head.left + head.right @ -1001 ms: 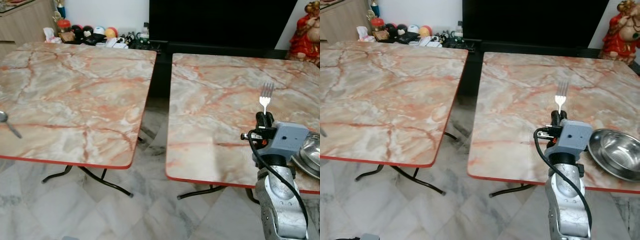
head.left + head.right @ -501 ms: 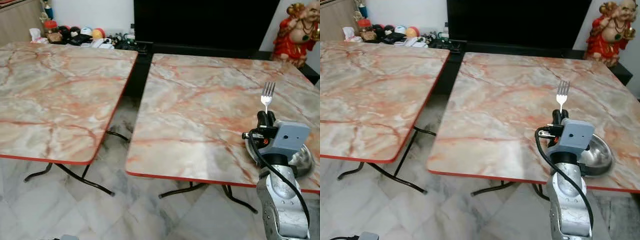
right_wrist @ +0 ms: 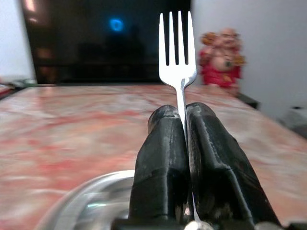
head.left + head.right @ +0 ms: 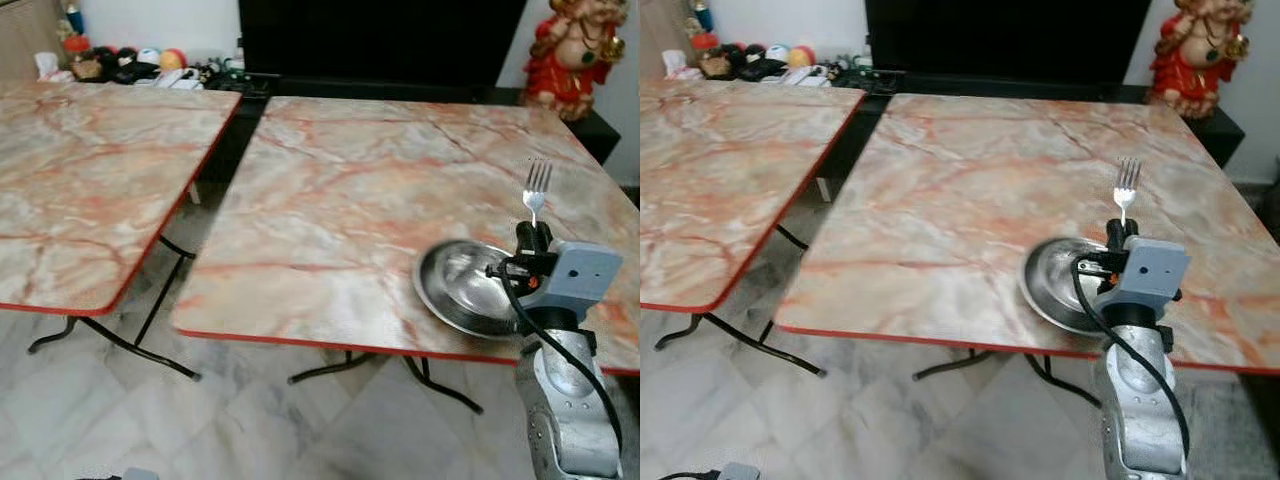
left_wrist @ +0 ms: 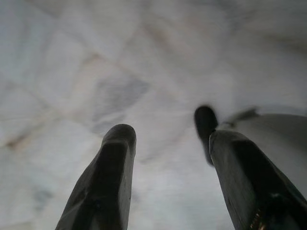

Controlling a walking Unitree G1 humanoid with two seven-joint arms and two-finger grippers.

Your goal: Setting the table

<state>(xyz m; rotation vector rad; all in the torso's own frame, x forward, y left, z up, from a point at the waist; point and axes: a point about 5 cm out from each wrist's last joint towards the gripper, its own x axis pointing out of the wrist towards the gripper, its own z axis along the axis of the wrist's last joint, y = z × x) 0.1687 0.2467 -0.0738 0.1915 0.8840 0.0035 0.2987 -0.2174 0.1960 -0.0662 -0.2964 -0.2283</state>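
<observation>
Right gripper: both black fingers pressed together on the thin stem of a steel fork, tines pointing straight up, handle hidden between the pads. It is held over the near right part of the right-hand marble-patterned table, just beside and slightly above a shallow steel bowl resting near that table's front edge. Left gripper: fingers spread apart, nothing between them, hanging over the pale tiled floor. A second, matching table stands to the left, close by across a narrow gap. Red and gold figurine at the far right corner, against a pale wall. Risks, as I judge them: the narrow stem may pivot or slip in the grip; lowering carelessly could knock the bowl off the near edge.
</observation>
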